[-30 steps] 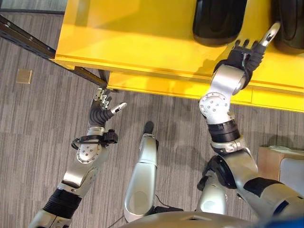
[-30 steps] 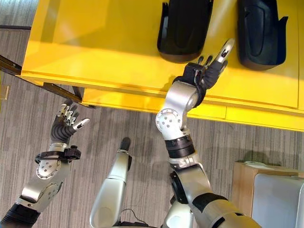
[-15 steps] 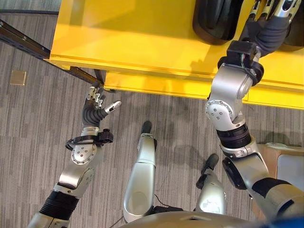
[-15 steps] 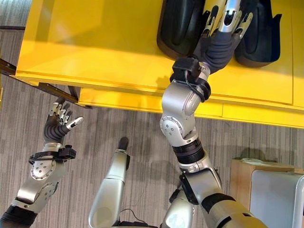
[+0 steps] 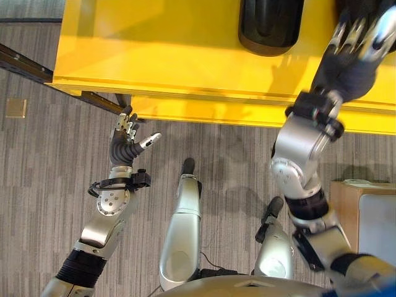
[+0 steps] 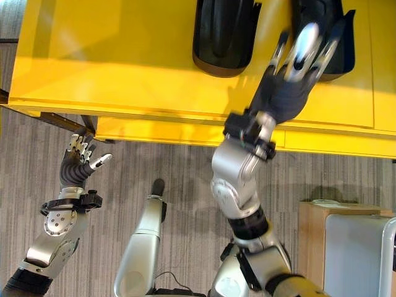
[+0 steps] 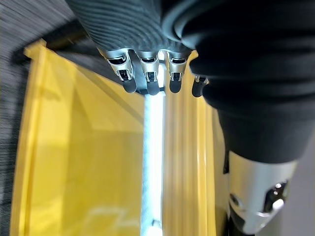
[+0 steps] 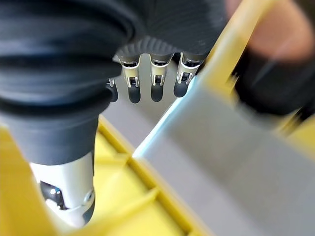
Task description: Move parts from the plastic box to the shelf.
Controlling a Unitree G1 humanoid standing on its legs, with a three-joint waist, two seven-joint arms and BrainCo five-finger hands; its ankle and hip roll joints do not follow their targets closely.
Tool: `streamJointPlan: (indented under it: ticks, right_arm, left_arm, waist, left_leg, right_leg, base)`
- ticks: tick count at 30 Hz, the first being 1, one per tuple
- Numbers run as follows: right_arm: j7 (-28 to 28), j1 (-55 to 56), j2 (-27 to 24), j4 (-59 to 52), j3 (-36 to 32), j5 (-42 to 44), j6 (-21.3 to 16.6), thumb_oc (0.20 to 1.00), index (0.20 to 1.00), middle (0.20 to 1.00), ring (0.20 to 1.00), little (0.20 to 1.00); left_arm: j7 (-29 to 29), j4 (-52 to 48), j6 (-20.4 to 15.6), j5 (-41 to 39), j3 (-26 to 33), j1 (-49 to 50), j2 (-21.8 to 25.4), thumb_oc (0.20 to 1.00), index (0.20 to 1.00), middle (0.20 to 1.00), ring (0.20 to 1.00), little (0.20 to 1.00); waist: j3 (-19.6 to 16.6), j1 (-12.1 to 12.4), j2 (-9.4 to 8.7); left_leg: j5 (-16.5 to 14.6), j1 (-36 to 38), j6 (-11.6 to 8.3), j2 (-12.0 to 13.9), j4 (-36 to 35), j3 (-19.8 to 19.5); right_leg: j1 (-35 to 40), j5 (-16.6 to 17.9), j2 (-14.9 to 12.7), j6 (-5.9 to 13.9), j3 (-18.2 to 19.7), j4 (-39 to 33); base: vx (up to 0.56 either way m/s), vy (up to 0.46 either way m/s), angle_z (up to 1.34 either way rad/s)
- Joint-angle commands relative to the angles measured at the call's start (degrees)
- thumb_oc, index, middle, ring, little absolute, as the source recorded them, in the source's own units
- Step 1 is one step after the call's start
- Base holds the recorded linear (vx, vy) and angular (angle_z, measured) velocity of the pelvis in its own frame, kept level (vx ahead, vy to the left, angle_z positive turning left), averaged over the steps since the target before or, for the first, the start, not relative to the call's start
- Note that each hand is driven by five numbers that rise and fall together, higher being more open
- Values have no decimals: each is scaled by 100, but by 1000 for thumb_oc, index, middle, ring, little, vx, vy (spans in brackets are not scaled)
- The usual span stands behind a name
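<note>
Right hand (image 6: 301,59) raised with fingers spread; left hand (image 5: 127,143) low, fingers relaxed.

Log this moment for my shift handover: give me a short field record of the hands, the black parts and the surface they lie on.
surface: yellow shelf above grey carpet floor
parts: two black parts on the shelf, left part cut off by the top edge of the view, right part partly behind the right hand
right hand: right hand raised over the shelf, fingers spread, holding nothing
left hand: left hand off the shelf's front edge, over the floor, fingers relaxed, holding nothing
other: cardboard box on the floor
</note>
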Motion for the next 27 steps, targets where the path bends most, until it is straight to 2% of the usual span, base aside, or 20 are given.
streamJointPlan:
  ticks: [1,5,7,9,13,15,16,17,21,22,27]
  right_arm:
    - [503,-60,-317,-291,-299,-112,-42,1000,1000,1000,1000,1000]
    - [712,280,-584,-232,-268,-223,111,1000,1000,1000,1000,1000]
    - [963,548,-844,-214,-300,-385,233,1000,1000,1000,1000,1000]
    - [997,681,-1120,-186,-419,-867,392,1000,1000,1000,1000,1000]
    - [1110,780,-1373,-143,-515,-1215,497,1000,1000,1000,1000,1000]
    - [1202,933,-1592,-104,-596,-1483,562,1000,1000,1000,1000,1000]
    - [1203,934,-1594,-103,-601,-1481,562,1000,1000,1000,1000,1000]
    - [1200,1049,-1767,-137,-698,-1791,592,1000,1000,1000,1000,1000]
    - [1270,1200,-1890,-114,-813,-1950,636,1000,1000,1000,1000,1000]
    - [1269,1308,-1981,-133,-924,-2234,711,1000,1000,1000,1000,1000]
    - [1280,1442,-1981,-146,-1057,-2377,754,1000,1000,1000,1000,1000]
  left_arm:
    - [117,-618,-497,758,-60,-169,40,1000,1000,1000,1000,1000]
    - [120,-537,-548,950,-89,-314,84,1000,1000,1000,1000,1000]
    - [132,-460,-566,1288,-114,-455,181,1000,1000,1000,1000,1000]
    - [120,-370,-593,1680,-142,-543,290,1000,1000,1000,1000,1000]
    - [89,-247,-573,2043,-212,-688,367,1000,1000,1000,1000,1000]
    - [127,-127,-522,2568,-279,-786,448,1000,1000,1000,1000,1000]
    - [132,-123,-523,2574,-286,-793,444,1000,1000,1000,1000,1000]
    - [247,-66,-487,3164,-318,-857,579,1000,1000,1000,1000,1000]
    - [165,10,-464,3803,-517,-1015,722,1000,1000,1000,1000,1000]
    - [33,-45,-422,4294,-604,-1103,796,1000,1000,1000,1000,1000]
    - [146,-66,-319,5190,-619,-1211,946,1000,1000,1000,1000,1000]
  waist:
    - [117,31,144]
    - [129,-57,100]
    - [132,-157,69]
    - [125,-255,63]
    - [119,-360,69]
    - [105,-462,89]
    - [108,-455,89]
    - [113,-538,94]
    - [117,-640,138]
    - [120,-727,173]
    - [141,-811,217]
  left_leg:
    - [429,843,324,20,-1295,429]
    - [455,930,291,91,-1306,460]
    - [479,997,257,154,-1308,495]
    - [491,1080,224,230,-1310,547]
    - [504,1171,191,293,-1319,603]
    - [521,1225,160,342,-1320,640]
    - [521,1228,160,343,-1322,645]
    - [533,1268,133,386,-1331,678]
    - [543,1350,100,447,-1324,743]
    - [560,1406,66,490,-1333,777]
    - [634,1529,37,592,-1431,866]
  right_leg:
    - [259,-669,97,47,70,917]
    - [222,-702,133,31,152,968]
    - [174,-734,167,8,242,1031]
    - [135,-777,210,-4,341,1080]
    - [75,-824,250,-23,450,1171]
    - [33,-870,269,-37,511,1247]
    - [31,-871,268,-38,516,1251]
    - [-5,-906,295,-43,582,1290]
    - [-73,-971,321,-59,687,1446]
    - [-113,-1010,347,-65,764,1522]
    - [-214,-1014,400,-91,891,1576]
  base:
    - [-40,-7,-11]
    - [-34,-9,-15]
    - [-57,-26,-20]
    - [-44,-19,-23]
    - [-36,-10,-18]
    - [-31,-20,-12]
    - [-33,-33,-13]
    - [-18,-20,-14]
    - [-31,-44,-21]
    - [-34,-61,-17]
    - [-29,-48,-17]
